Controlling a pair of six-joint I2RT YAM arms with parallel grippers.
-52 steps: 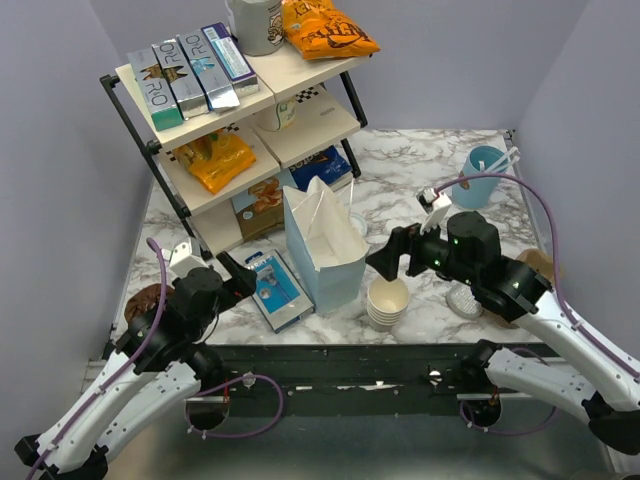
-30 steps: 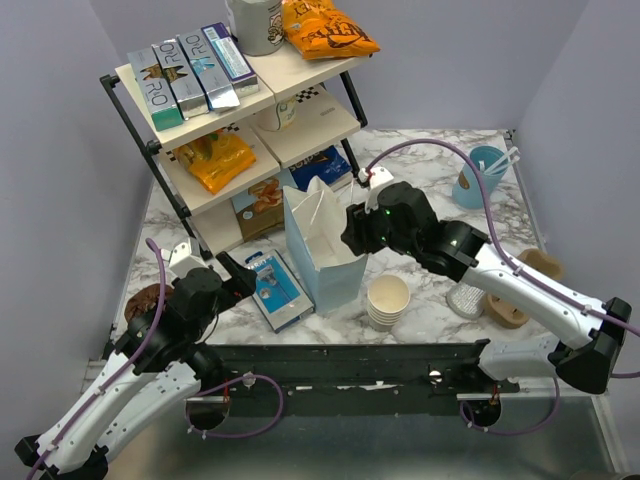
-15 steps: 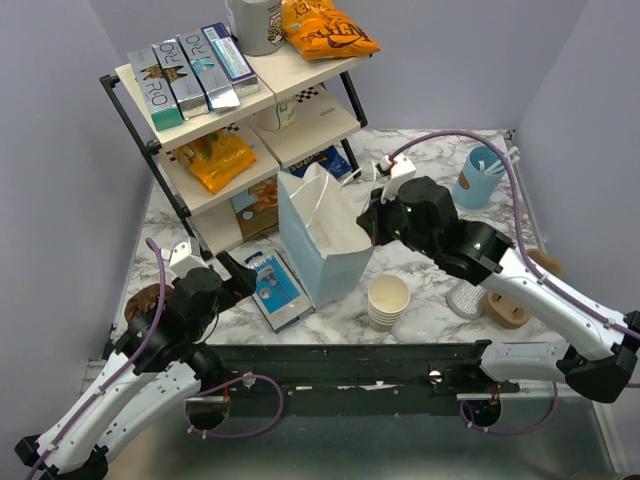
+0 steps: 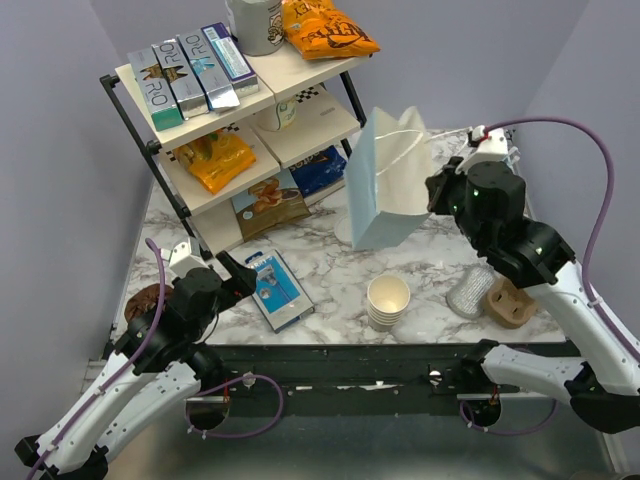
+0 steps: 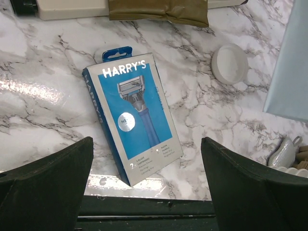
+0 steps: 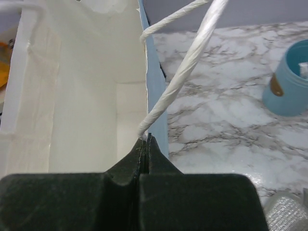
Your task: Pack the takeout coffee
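Lying near left end effector: HARRY'S box.

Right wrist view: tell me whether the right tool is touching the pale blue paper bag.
Touching. The right wrist view shows the right tool pinched shut on the rim of the pale blue paper bag, beside its white twisted handle.

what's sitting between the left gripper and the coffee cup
The Harry's razor box lies flat just ahead of the open left gripper. Its right side crosses the straight line to the takeout coffee, which stands beyond it beside the paper bag. Nothing else visible lies between them.
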